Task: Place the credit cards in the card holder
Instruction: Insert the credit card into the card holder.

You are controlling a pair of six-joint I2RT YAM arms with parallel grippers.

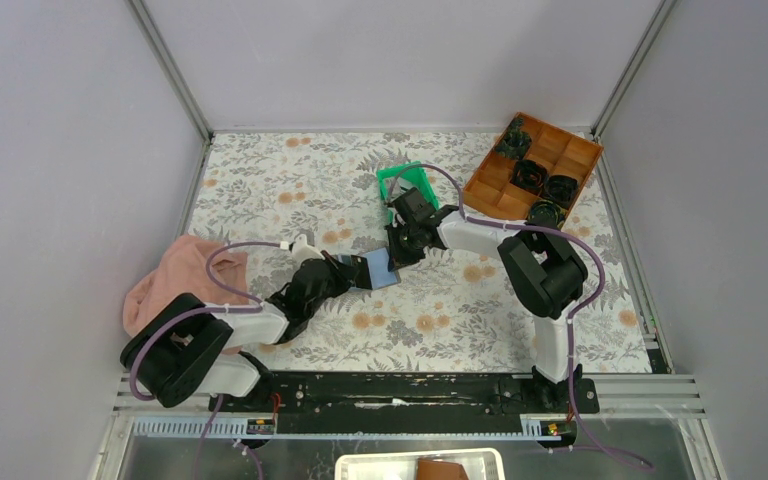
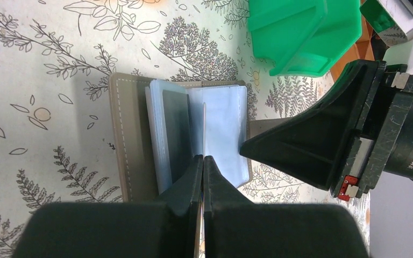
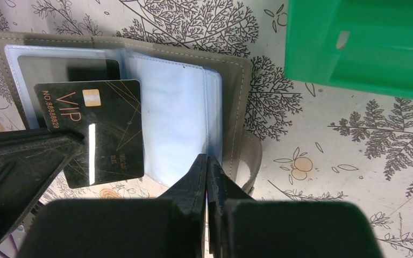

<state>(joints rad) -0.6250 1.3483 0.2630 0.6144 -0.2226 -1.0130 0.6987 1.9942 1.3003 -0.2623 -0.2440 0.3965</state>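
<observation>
The card holder [image 1: 382, 268] lies open in the middle of the table, grey outside [image 3: 234, 97] with blue clear sleeves [image 2: 223, 129]. My left gripper [image 2: 203, 158] is shut on a black VIP credit card [image 3: 107, 118], which overlaps the left sleeve and shows edge-on in the left wrist view [image 2: 204, 126]. Another dark card [image 3: 59, 69] sits inside a sleeve [image 2: 175, 129]. My right gripper [image 3: 208, 158] is shut on the edge of a blue sleeve at the holder's right side. In the top view the left gripper [image 1: 352, 270] and the right gripper [image 1: 400, 250] meet at the holder.
A green plastic bin [image 1: 407, 185] [image 3: 365, 43] stands just behind the holder, close to the right gripper. A brown compartment tray [image 1: 535, 165] with dark parts sits at the back right. A pink cloth [image 1: 175, 280] lies at the left.
</observation>
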